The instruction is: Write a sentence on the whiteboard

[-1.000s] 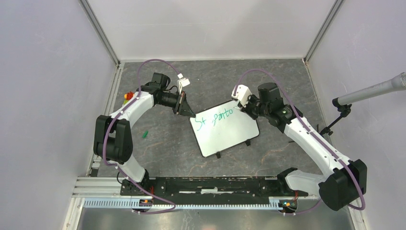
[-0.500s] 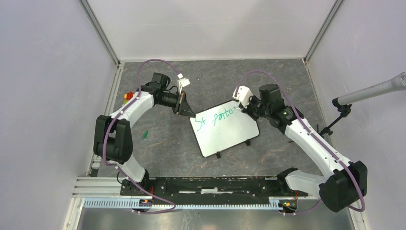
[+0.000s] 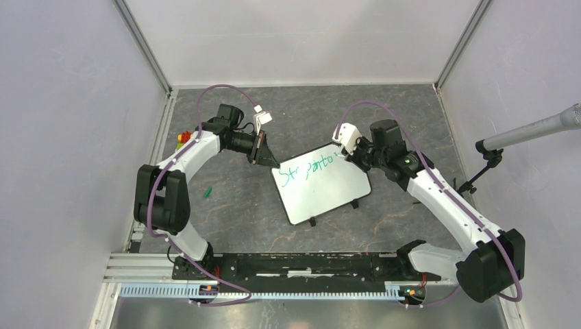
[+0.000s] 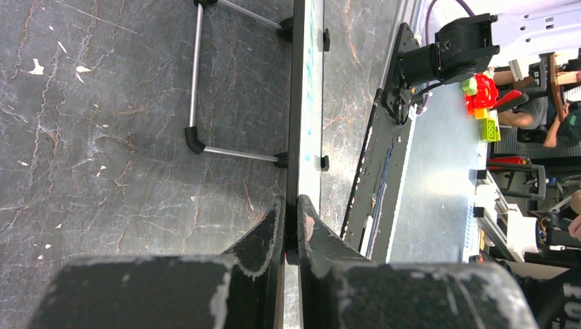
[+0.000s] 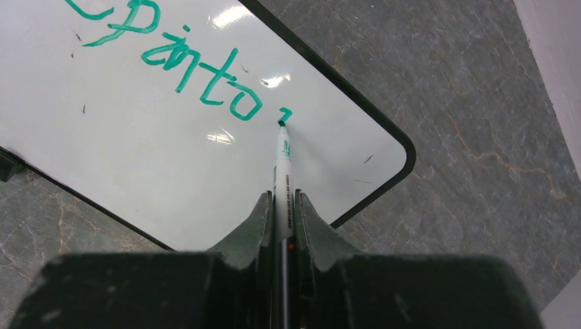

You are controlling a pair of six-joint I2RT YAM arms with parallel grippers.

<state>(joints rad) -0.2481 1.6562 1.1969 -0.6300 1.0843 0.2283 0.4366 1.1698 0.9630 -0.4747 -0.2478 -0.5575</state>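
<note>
Whiteboard (image 3: 325, 195) stands tilted on its wire stand (image 4: 195, 82) near the middle of the surface (image 3: 240, 212), somewhat nearer the near edge. The left end effector (image 4: 290, 202) is pressed together on the board's black frame at the corner facing the surface's left edge, presumably bracing it against writing pressure; the right end effector (image 5: 281, 199) pinches a green marker (image 5: 283, 161) lengthwise, tip touching the board just past the last letter, near the board's far right corner, so strokes fall in the wrist view; the sentence (image 5: 199, 75) reads roughly "St" then "painto", one green line, with a small tick after the "o"; barrel print too small to read; writing judged partway.
</note>
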